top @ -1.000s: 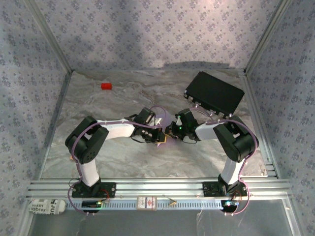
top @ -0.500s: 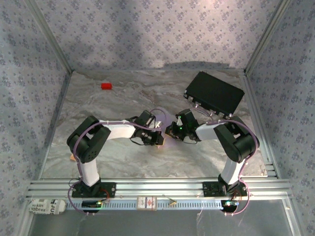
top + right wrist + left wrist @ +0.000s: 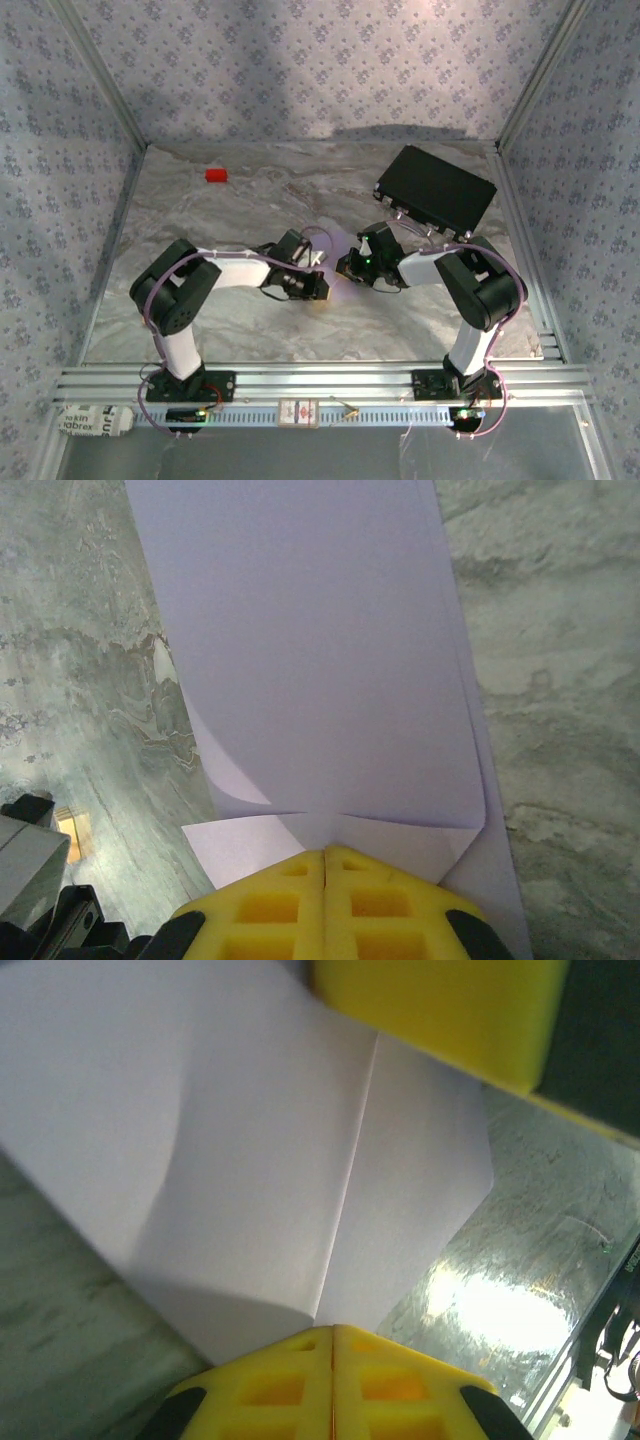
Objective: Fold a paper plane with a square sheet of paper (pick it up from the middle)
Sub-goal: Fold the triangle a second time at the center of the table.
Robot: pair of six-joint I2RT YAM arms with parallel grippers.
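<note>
The square sheet of paper is pale lilac, partly folded, with a straight centre crease. It lies on the marble table between my two grippers. My left gripper is shut, its yellow tips at the near end of that crease, where the paper's edge lifts slightly. My right gripper is also shut, and its tips rest on the sheet beside a folded flap, with paper showing on both sides of them. In the top view the left gripper and the right gripper nearly meet at mid-table. One yellow finger of the right gripper crosses the left wrist view.
A small red block lies at the far left of the table. A black rectangular case sits at the far right. Patterned walls enclose the table on three sides, and an aluminium rail runs along the near edge.
My left gripper has slid a little towards the near left along the paper, its wrist dropping lower. The right arm has stayed in place.
</note>
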